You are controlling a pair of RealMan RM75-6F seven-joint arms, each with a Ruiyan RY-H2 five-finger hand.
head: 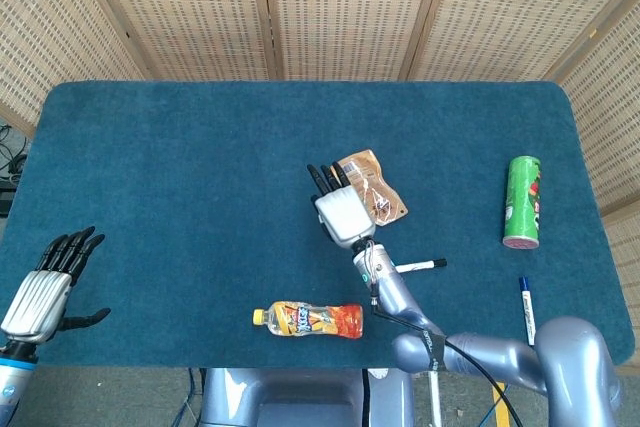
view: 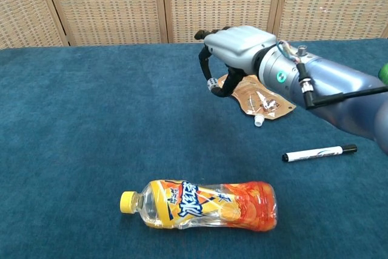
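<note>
Nothing is in your left hand at this moment. Your right hand (view: 239,47) hangs above the table, fingers curled down and apart, palm facing the cloth, holding a small white die. It sits over the near-left edge of the brown pouch (view: 257,98), and in the head view it covers that pouch's left side; the chest view shows clear air between fingers (view: 205,62) and pouch, so I judge no contact yet. The pouch lies flat near the middle of the blue table (head: 180,147), its white spout pointing toward you.

Your left hand (head: 45,285) is held above the table's near-left corner, fingers straight and spread, well apart from every object.

Judging progress: the reach toward the pouch looks nearly done, and the die is already grasped; only its release is left. You would need to lower the right hand and open the fingers to set the die down.

4 other things lie untouched: the orange bottle (view: 203,204) on its side near the front edge, the black marker (view: 318,153) just right of the pouch, a blue pen (head: 526,309) further right, and the green can (head: 522,201) lying near the right edge.
</note>
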